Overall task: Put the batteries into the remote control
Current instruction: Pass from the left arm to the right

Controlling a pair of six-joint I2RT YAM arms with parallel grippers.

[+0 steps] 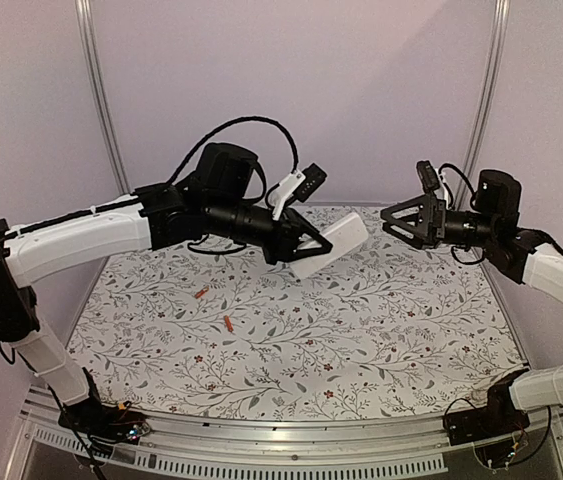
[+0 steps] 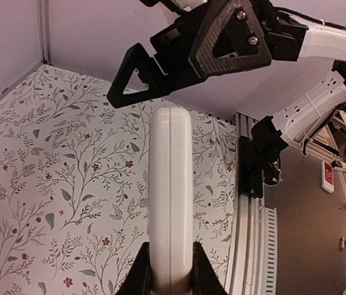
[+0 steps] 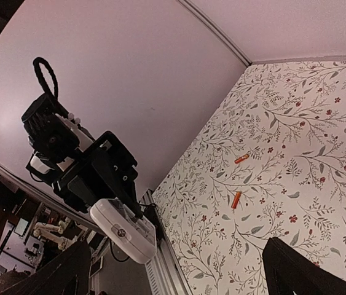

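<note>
My left gripper [image 1: 304,246] is shut on one end of the remote control [image 1: 331,244], a slim white handset held in the air above the back middle of the table. In the left wrist view the remote control [image 2: 170,196] stands edge-on between the black fingers [image 2: 141,276]. My right gripper [image 1: 393,216] hangs open a short way to the right of the remote, facing it and not touching it. In the right wrist view the remote control [image 3: 123,230] is at lower left. Two orange-red batteries [image 1: 200,293] [image 1: 228,323] lie apart on the floral cloth at left centre; the batteries [image 3: 241,158] [image 3: 236,199] also show in the right wrist view.
The floral table cloth [image 1: 361,340] covers the whole table. A metal rail [image 1: 261,440] runs along the near edge by the arm bases. White booth walls with aluminium posts [image 1: 101,90] close in the back and sides.
</note>
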